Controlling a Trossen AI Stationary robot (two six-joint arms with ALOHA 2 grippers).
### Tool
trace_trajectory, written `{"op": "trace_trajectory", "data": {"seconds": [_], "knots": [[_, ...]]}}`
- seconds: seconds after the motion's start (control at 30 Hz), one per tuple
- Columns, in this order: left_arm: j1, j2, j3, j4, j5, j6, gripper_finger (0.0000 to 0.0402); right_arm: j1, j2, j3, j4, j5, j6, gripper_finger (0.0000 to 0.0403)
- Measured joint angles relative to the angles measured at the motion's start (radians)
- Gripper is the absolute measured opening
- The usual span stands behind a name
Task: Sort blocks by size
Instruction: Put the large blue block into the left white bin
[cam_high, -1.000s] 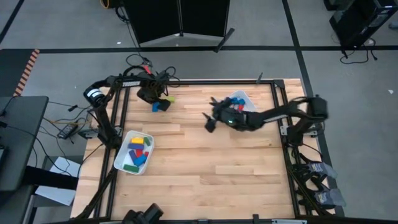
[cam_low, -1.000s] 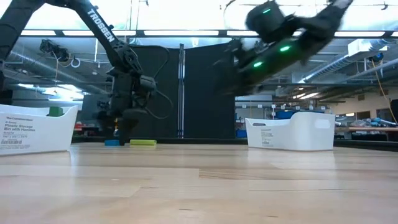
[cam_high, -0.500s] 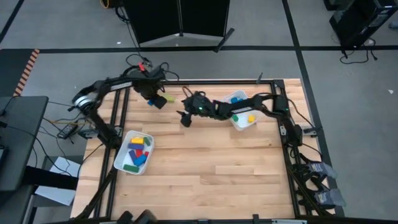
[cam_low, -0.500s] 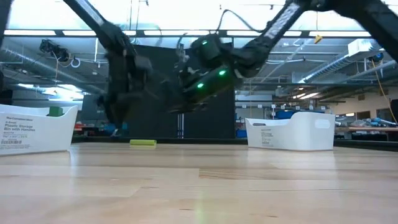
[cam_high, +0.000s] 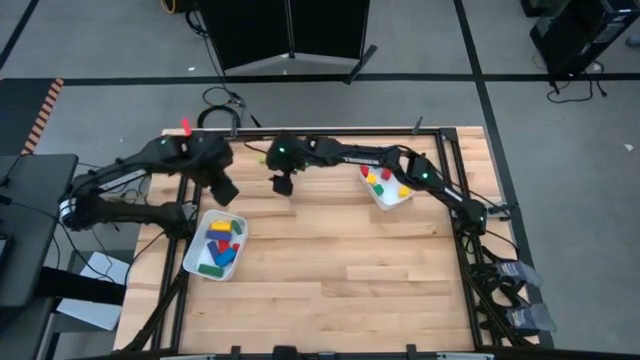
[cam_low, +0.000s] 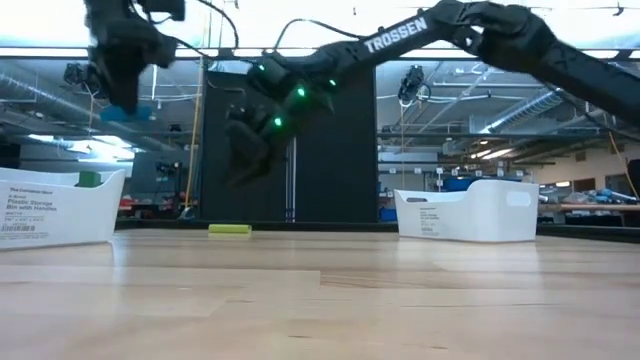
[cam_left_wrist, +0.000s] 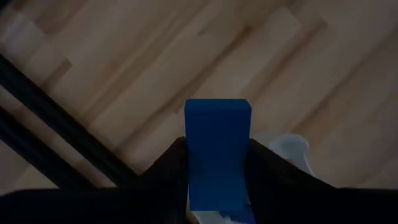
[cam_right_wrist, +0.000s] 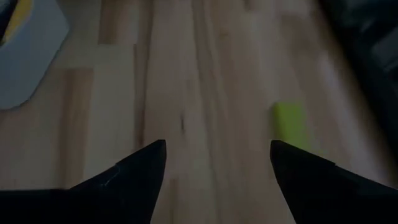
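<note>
2 white trays, 2 grippers

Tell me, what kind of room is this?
Probably a robotics lab or workshop: two dark robot arms work over a pale wooden table, cables trail across a grey floor, and exposed pipes run under strip lights.

Readable lettering: one brand on an arm, one printed label on a tray.

In the low view, "TROSSEN" runs in white capitals along the dark arm that slopes up and away from the right gripper, just beyond the green lights above that gripper. Well below the raised left gripper, the white tray at the table's edge carries small dark print reading "Plastic Storage Bin with Handles"; the lines above and below it are too small to read. The other white tray has marks that cannot be made out.
</note>
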Motion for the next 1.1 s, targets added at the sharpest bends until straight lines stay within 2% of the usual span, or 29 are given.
{"op": "trace_trajectory", "data": {"seconds": [0.1,0.2,0.3,0.5,0.6,0.7,0.87,0.97,1.1], "knots": [[-0.042,-0.069,-0.033,-0.031,0.005,-0.054,0.0123,-0.025,0.072,0.163,-0.076,0.005,-0.065,0.0304],[-0.063,-0.123,-0.08,-0.055,0.005,-0.1,0.0123,-0.077,0.062,0.099,-0.051,-0.004,-0.067,0.0307],[-0.074,-0.161,-0.127,-0.039,0.02,-0.123,0.0123,-0.121,0.071,0.099,-0.066,-0.045,-0.011,0.0307],[-0.079,-0.177,-0.255,0.003,0.079,-0.156,0.0123,-0.113,0.067,0.112,-0.038,-0.079,0.051,0.0307],[-0.101,-0.175,-0.356,0.057,0.108,-0.176,0.0123,-0.096,0.067,0.111,-0.016,-0.066,0.047,0.0307],[-0.137,-0.183,-0.428,0.185,0.16,-0.189,0.0123,-0.08,0.066,0.111,0.068,0.002,0.044,0.0307],[-0.25,-0.185,-0.435,0.193,0.128,-0.259,0.0123,-0.079,0.06,0.111,0.143,0.016,0.071,0.03],[-0.318,-0.195,-0.407,0.178,0.051,-0.29,0.0123,-0.084,0.06,0.111,0.14,0.02,0.073,0.0296],[-0.378,-0.191,-0.393,0.192,0.101,-0.31,0.0123,-0.089,0.059,0.111,0.132,0.02,0.076,0.0296]]}}
